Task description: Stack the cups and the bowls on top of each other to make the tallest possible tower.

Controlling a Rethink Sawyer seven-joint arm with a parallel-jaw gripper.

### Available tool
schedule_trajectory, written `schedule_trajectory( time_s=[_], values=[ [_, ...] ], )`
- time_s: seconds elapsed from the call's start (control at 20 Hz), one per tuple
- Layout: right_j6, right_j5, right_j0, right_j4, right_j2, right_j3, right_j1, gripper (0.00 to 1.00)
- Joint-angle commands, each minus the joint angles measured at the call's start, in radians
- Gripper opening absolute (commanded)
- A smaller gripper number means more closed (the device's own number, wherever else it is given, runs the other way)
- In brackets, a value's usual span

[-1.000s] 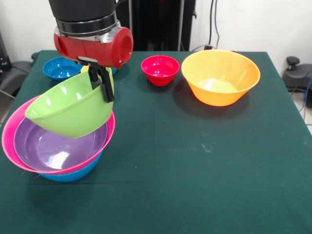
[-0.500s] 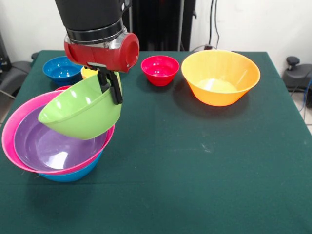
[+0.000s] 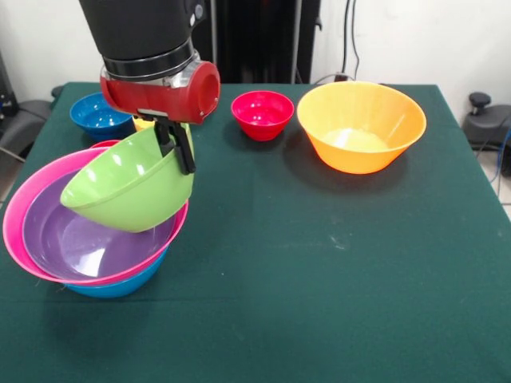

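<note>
Jaws (image 3: 175,146) grip the green bowl (image 3: 128,190) (tilted) above the tower (image 3: 48,231).

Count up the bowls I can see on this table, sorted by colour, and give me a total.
Green: 1, held tilted by the hand: green bowl
Pink: 1
Purple: 1
Blue: 2
Red: 2
Orange: 1
Yellow: 1
Total: 9 bowls

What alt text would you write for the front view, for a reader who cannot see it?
A red and black robot arm's gripper holds a tilted green bowl by its rim above a pile of purple, pink and blue bowls on a green table. Behind stand an orange bowl, a small red bowl and a blue bowl.
</note>
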Motion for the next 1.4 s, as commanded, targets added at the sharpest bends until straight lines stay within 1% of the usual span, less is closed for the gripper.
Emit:
schedule_trajectory(
  time_s=[0.05,0.35,0.65,0.95,1.0,1.25,1.4],
  values=[
    [-0.255,-0.019,-0.016,-0.084,0.083,0.061,0.014,0.0],
    [-0.263,-0.009,-0.038,-0.099,0.101,0.06,0.019,0.0],
    [-0.253,-0.012,-0.064,-0.117,0.114,0.089,0.003,0.0],
    [-0.272,-0.009,-0.086,-0.132,0.13,0.092,0.005,0.0],
    [-0.278,-0.002,-0.089,-0.137,0.135,0.088,0.007,1.0],
    [-0.291,0.004,-0.093,-0.143,0.145,0.088,0.009,1.0],
    [-0.28,-0.008,-0.096,-0.15,0.147,0.098,0.003,1.0]
  ],
)
